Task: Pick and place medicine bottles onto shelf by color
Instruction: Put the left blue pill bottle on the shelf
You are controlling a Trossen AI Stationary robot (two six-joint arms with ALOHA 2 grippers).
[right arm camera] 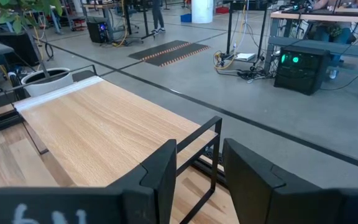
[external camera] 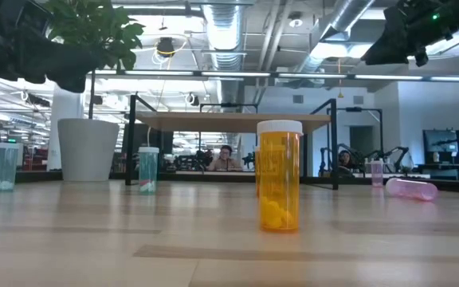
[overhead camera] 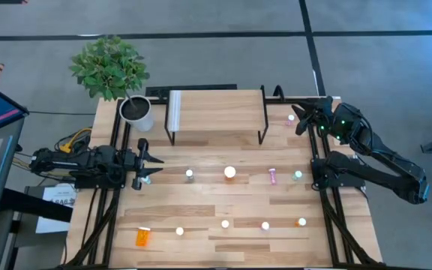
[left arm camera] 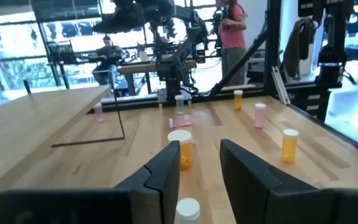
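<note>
The shelf [overhead camera: 216,112] stands at the table's far middle with nothing on its board [right arm camera: 104,130]. Medicine bottles are scattered over the table. In a middle row are a teal one [overhead camera: 189,175], a large orange one [overhead camera: 230,172], a pink one lying down [overhead camera: 272,176] and another teal one [overhead camera: 298,175]. A pink bottle [overhead camera: 291,118] stands at the shelf's right. My left gripper [overhead camera: 156,165] hangs open above the table's left side, over a white-capped bottle [left arm camera: 188,208]. My right gripper [overhead camera: 302,120] hangs open in the air at the far right.
A near row holds several more bottles, among them an orange one on its side [overhead camera: 142,237] and an upright orange one [external camera: 280,177]. A white plant pot [overhead camera: 136,112] stands at the shelf's left end. Black frame rails [overhead camera: 328,202] run along both table sides.
</note>
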